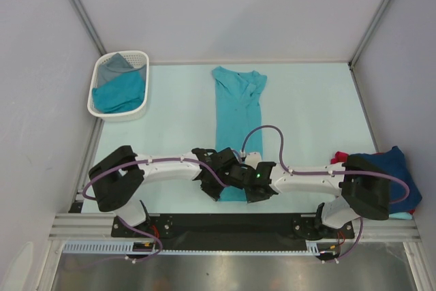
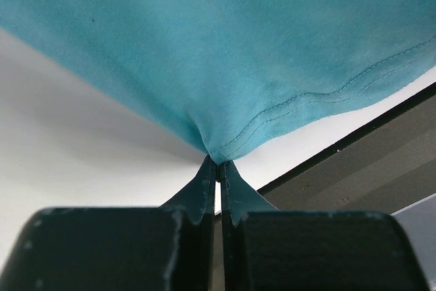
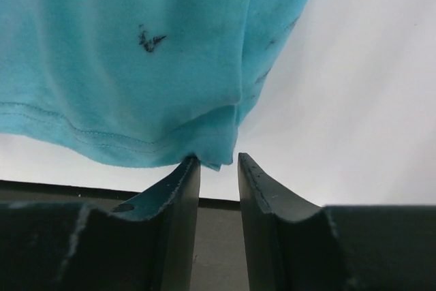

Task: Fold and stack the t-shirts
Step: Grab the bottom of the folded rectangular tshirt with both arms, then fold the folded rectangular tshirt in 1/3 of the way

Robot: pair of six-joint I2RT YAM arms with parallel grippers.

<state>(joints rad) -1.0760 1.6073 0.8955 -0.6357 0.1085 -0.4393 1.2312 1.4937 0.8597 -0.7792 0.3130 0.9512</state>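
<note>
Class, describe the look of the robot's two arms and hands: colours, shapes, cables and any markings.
The left arm and right arm have white shells, bulky black joint housings and thin purple cables running along them. A small green light glows by the right wrist. The left hand and right hand each have two black fingers, tapering to thin tips with scuffed edges.

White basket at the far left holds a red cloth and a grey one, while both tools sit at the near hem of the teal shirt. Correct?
Not quite: the top external view shows the white basket holding a teal cloth and a grey cloth, no red one. The left tool and right tool do sit at the near hem of the teal shirt.
</note>
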